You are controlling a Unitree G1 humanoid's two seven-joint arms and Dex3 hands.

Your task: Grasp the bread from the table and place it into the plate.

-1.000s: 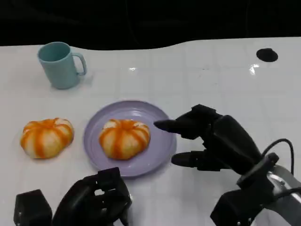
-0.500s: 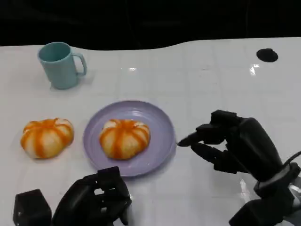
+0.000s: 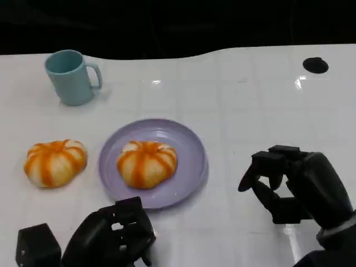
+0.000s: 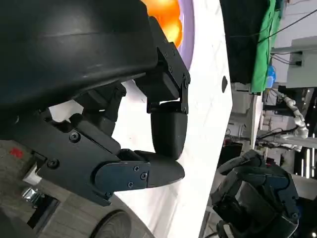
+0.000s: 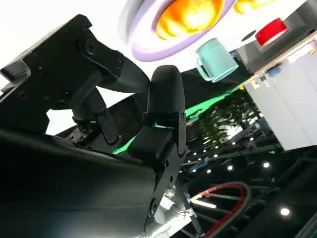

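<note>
Fingers (image 3: 261, 167) above glossy white table (image 3: 250, 100)

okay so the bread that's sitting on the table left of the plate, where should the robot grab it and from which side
A guess: take the bread on the table from above, fingers straddling its widest part, low on opposite sides. It is a low rounded dome with no handle or edge, and bare table shows all around it. The left hand lies nearest, in front of the plate.

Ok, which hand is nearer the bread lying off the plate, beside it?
Left. The left hand sits just in front of that bread; the right hand is across the plate, far off.
</note>
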